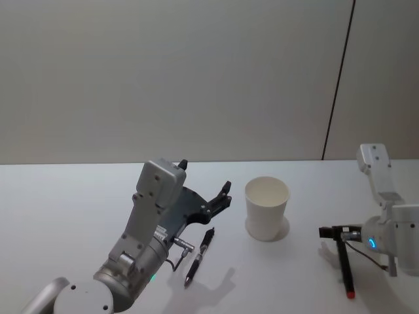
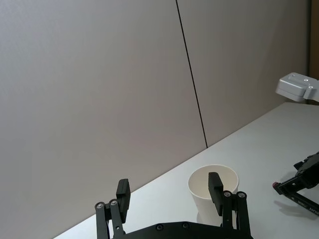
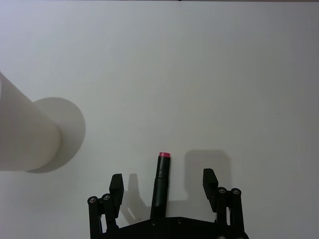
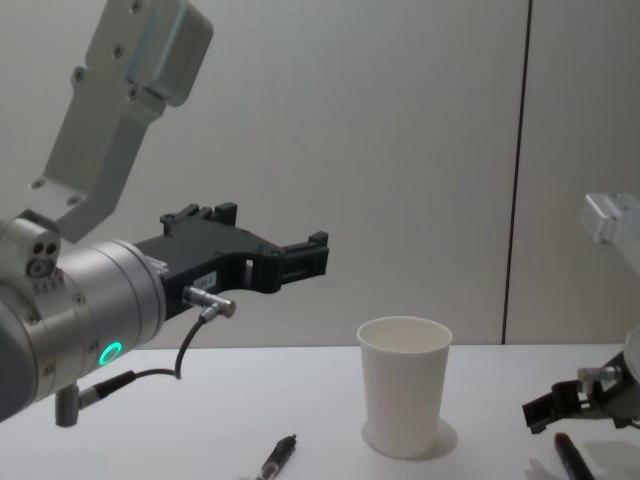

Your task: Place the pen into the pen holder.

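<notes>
Straddling the red-tipped pen (image 3: 161, 172), fingers (image 3: 116, 182) apart, my right gripper (image 3: 163, 178) may roll it if one finger lands first. My left gripper (image 2: 168, 184) hangs open

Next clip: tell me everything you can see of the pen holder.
The pen holder is a plain white paper cup with a rolled rim, tapering toward its base. It stands upright on the white table, mouth up, and what shows of its inside is empty. Nothing touches it. A black pen lies apart on its left, near the open left gripper high above the table. The open right gripper straddles a red-tipped pen to its right.
</notes>
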